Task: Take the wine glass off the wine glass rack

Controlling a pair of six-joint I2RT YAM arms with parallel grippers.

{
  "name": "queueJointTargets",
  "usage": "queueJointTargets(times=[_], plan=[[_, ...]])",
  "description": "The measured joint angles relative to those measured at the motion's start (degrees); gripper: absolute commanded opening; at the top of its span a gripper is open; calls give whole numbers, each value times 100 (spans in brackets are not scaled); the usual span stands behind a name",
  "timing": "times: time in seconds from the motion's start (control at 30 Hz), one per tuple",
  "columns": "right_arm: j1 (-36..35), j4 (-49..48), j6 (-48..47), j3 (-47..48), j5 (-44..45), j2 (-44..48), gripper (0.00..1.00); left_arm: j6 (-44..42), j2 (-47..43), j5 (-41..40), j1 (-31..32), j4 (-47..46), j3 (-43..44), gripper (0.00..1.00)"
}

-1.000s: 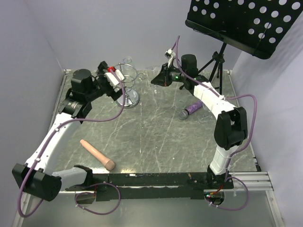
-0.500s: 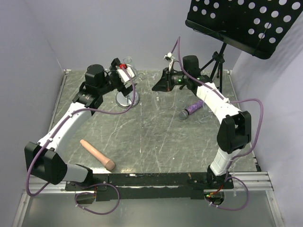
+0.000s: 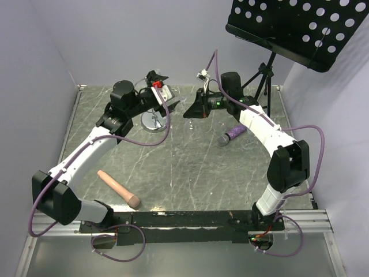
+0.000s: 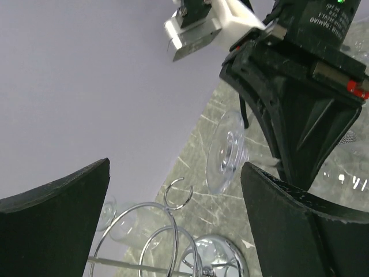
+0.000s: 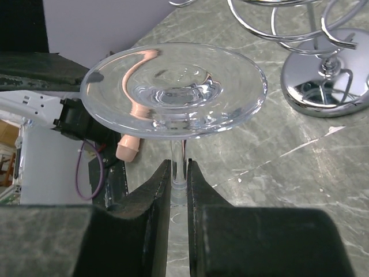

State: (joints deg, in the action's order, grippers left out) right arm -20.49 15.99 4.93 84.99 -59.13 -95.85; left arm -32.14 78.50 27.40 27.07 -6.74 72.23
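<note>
My right gripper is shut on the thin stem of the clear wine glass, whose round foot faces the right wrist camera. The glass is held apart from the wine glass rack, a silver wire stand with a shiny round base, which stands to its right in this view. In the top view the right gripper hovers just right of the rack. My left gripper stands open above the rack. In the left wrist view its gripper frames the rack's loops, with the wine glass beyond.
A black perforated music stand rises at the back right. A purple microphone lies right of centre and a pink cylinder lies near the left front. Other clear glassware shows behind the rack's loops.
My left arm has swung right, bringing its open gripper over the rack. The right gripper has drifted slightly nearer, still holding the glass.
</note>
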Motion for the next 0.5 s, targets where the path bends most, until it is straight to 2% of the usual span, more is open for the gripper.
queueJointTargets(times=[0.5], plan=[[-219, 9, -125, 7, 105, 0, 0, 155, 457, 197, 199, 92, 168, 82]])
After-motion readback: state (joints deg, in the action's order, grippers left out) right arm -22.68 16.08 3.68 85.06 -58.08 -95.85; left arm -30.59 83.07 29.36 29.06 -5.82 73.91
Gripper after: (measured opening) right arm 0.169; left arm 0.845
